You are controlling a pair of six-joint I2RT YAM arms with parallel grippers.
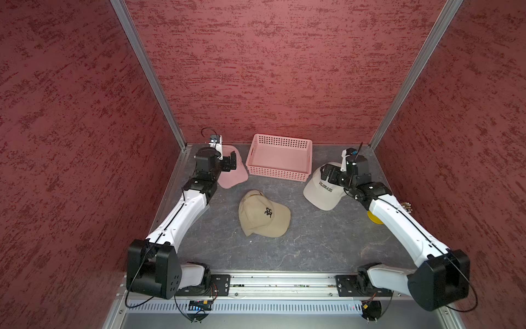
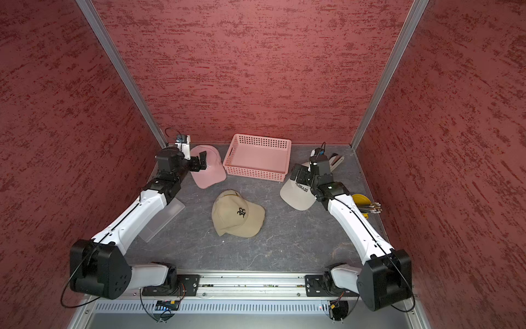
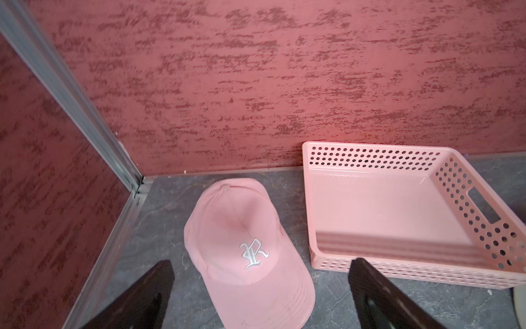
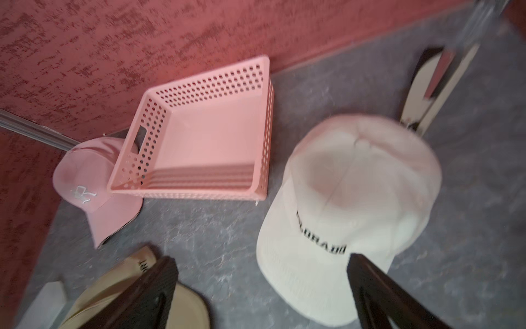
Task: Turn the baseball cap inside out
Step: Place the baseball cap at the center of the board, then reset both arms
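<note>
Right wrist view shows my right claw (image 4: 260, 257) spread wide and empty above the white cap (image 4: 350, 205), the left claw (image 3: 262, 261) likewise empty, so I'd bring both to the tan baseball cap (image 1: 263, 213) in the middle of the counter (image 1: 313, 245), one pinning it while the other pushes its crown through.

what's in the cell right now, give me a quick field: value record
centre: tan fabric baseball cap, crown up, logo showing
back wall: pink perforated plastic basket, empty
beside basket, left: pink fabric baseball cap, crown up
beside basket, right: white fabric baseball cap, black lettering showing
left claw: open, empty, by the pink cap
right claw: open, empty, by the white cap
caps inside out: none
</note>
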